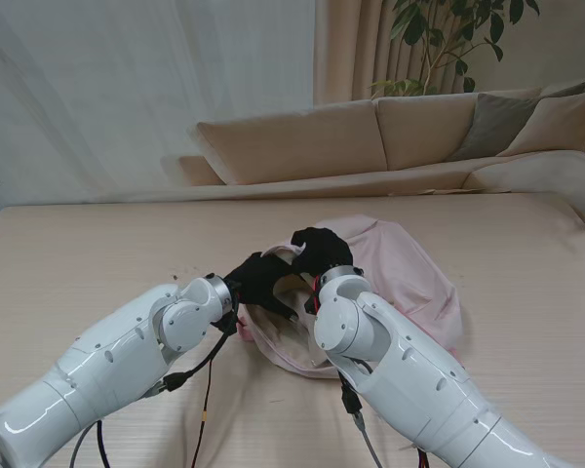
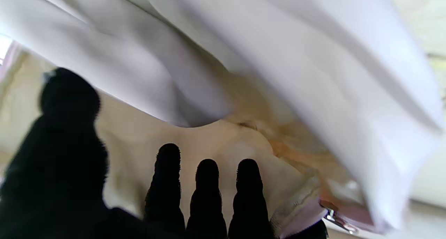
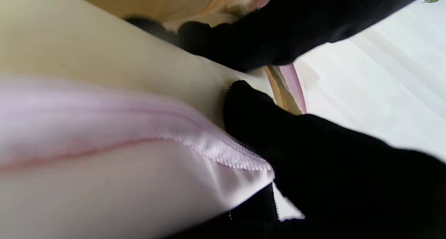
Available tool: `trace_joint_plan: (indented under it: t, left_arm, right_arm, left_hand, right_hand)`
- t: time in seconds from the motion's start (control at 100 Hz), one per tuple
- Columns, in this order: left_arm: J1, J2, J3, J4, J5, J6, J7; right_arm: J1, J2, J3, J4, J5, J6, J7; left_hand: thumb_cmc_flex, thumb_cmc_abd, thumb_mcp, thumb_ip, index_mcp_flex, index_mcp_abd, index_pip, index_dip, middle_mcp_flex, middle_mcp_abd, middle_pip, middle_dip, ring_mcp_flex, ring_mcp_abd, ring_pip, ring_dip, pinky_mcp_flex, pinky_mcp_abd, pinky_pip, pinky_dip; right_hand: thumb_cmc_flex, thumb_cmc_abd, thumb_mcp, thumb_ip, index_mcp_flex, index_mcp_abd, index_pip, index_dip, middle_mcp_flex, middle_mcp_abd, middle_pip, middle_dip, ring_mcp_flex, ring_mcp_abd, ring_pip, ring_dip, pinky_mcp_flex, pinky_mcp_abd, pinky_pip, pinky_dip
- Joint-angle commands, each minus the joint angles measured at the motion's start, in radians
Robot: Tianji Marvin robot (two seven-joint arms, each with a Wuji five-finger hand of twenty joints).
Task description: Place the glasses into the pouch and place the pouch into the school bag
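The pink school bag (image 1: 409,273) lies in the middle of the table (image 1: 78,253) with its mouth toward me. My black-gloved left hand (image 1: 258,278) reaches into that mouth; its fingers (image 2: 207,197) lie straight along a cream surface (image 2: 216,141) under the bag's pale fabric (image 2: 278,58). Whether that cream surface is the pouch or the lining I cannot tell. My right hand (image 1: 322,252) pinches the bag's upper rim, its thumb (image 3: 278,138) pressed beside the pink zipper edge (image 3: 223,152). The left hand (image 3: 278,33) shows across from it. No glasses are visible.
Black cables (image 1: 205,390) hang from my arms over the table's near edge. A beige sofa (image 1: 390,136) and a leafy plant (image 1: 448,39) stand beyond the far edge, with a white curtain (image 1: 127,88) on the left.
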Motion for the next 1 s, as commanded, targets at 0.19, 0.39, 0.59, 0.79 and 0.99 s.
trace_joint_plan:
  t: [0.19, 0.39, 0.59, 0.79, 0.99]
  left_arm:
    - [0.047, 0.0, -0.043, -0.036, 0.043, 0.012, 0.029]
    - [0.178, 0.029, -0.207, -0.175, 0.081, 0.033, 0.025]
    - [0.313, 0.047, -0.365, -0.311, 0.069, 0.082, -0.013]
    - [0.416, 0.052, -0.473, -0.39, 0.079, 0.089, -0.005]
    - [0.47, 0.044, -0.533, -0.408, 0.097, 0.16, 0.049]
  right_arm:
    - [-0.008, 0.005, 0.005, -0.011, -0.007, -0.009, 0.022]
    - [-0.022, 0.008, 0.016, -0.016, -0.006, -0.022, 0.019]
    - [-0.048, 0.011, 0.025, -0.027, -0.006, -0.04, 0.011]
    - [-0.079, 0.023, 0.031, -0.048, -0.012, -0.073, 0.022]
    - [-0.116, 0.047, 0.022, -0.078, -0.012, -0.111, 0.087]
  left_hand:
    - [-0.032, 0.004, 0.026, 0.033, 0.081, -0.075, 0.139, 0.065, 0.026, -0.025, 0.057, 0.064, 0.011, 0.019, 0.062, 0.035, -0.005, 0.042, 0.042, 0.009]
    - [0.004, 0.122, -0.031, 0.051, 0.321, -0.184, 0.288, 0.214, 0.281, -0.041, 0.154, 0.119, 0.168, 0.036, 0.196, 0.112, 0.013, 0.038, 0.247, 0.051]
    - [0.106, 0.119, -0.096, 0.052, 0.48, -0.271, 0.323, 0.175, 0.427, -0.026, 0.158, 0.119, 0.278, 0.065, 0.231, 0.117, 0.046, 0.044, 0.381, 0.052]
    - [0.092, 0.125, -0.098, 0.061, 0.536, -0.242, 0.384, 0.207, 0.504, -0.035, 0.167, 0.12, 0.344, 0.064, 0.247, 0.122, 0.08, 0.06, 0.4, 0.046]
    - [0.119, 0.112, -0.074, 0.059, 0.488, -0.211, 0.378, 0.226, 0.497, -0.023, 0.174, 0.13, 0.335, 0.075, 0.255, 0.131, 0.081, 0.069, 0.403, 0.044]
  right_hand:
    - [-0.004, 0.017, 0.007, -0.007, 0.009, -0.052, 0.019, -0.007, 0.0, 0.036, 0.011, -0.014, -0.015, -0.006, 0.017, -0.012, -0.017, -0.009, 0.003, 0.018]
    - [-0.005, 0.02, 0.006, -0.008, 0.002, -0.045, 0.017, -0.01, -0.008, 0.035, 0.007, -0.017, -0.021, -0.005, 0.013, -0.014, -0.023, -0.011, -0.002, 0.016]
    - [-0.008, 0.022, 0.002, -0.008, -0.005, -0.045, 0.012, -0.015, -0.017, 0.035, -0.004, -0.029, -0.032, -0.004, -0.003, -0.021, -0.027, -0.009, -0.005, 0.016]
    - [-0.039, 0.021, -0.001, -0.012, -0.027, -0.04, 0.003, -0.024, -0.042, 0.031, -0.015, -0.038, -0.058, -0.007, -0.023, -0.029, -0.041, -0.015, -0.012, 0.014]
    - [-0.24, 0.143, -0.176, 0.068, -0.27, 0.013, -0.192, 0.071, -0.404, 0.007, -0.044, 0.061, -0.393, -0.053, -0.137, -0.032, -0.257, -0.102, -0.066, -0.013]
